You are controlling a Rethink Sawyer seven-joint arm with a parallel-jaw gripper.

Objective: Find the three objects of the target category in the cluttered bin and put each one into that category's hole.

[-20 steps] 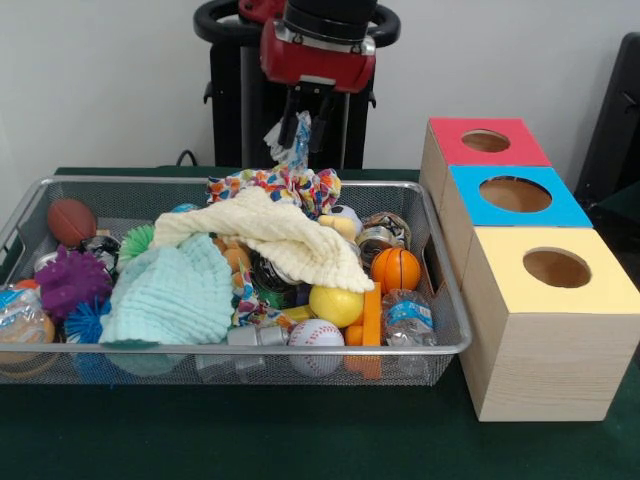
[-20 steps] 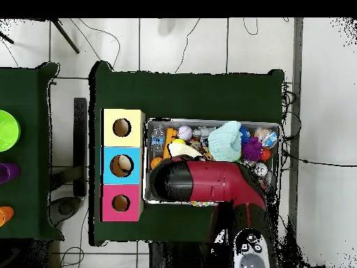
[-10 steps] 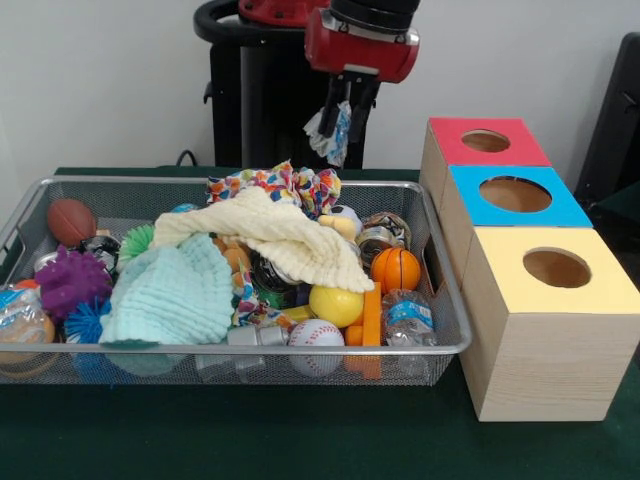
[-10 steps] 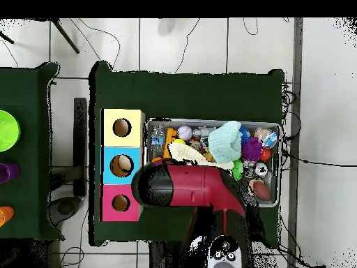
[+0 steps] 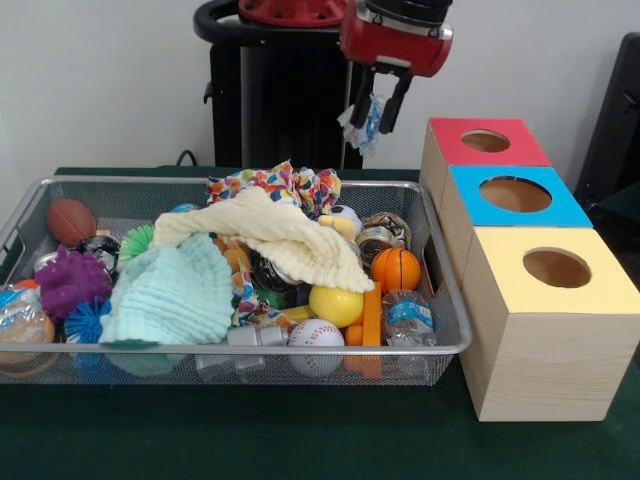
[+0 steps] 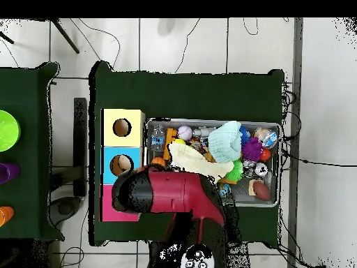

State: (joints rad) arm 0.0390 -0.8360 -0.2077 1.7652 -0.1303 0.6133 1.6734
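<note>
My gripper (image 5: 372, 120) hangs high above the back right corner of the wire bin (image 5: 250, 349), just left of the red box (image 5: 452, 150). It is shut on a crumpled clear plastic bottle with a blue label (image 5: 364, 127) that dangles between the fingers. The red box, the blue box (image 5: 473, 204) and the yellow box (image 5: 500, 278) stand in a row to the right of the bin, each with a round hole on top. In the overhead view the arm's head (image 6: 139, 194) covers most of the red box (image 6: 111, 213) and hides the gripper.
The bin holds a cream cloth (image 5: 275, 235), a mint cloth (image 5: 170, 292), a multicoloured cloth (image 5: 275, 184), a basketball (image 5: 396, 268), a baseball (image 5: 315, 333), a yellow ball (image 5: 336, 305), a small football (image 5: 71, 220), spiky balls, cans and a bottle (image 5: 408, 318).
The gripper has travelled right from above the bin's back edge toward the red box, carrying the crumpled bottle. Nothing in the bin has moved.
</note>
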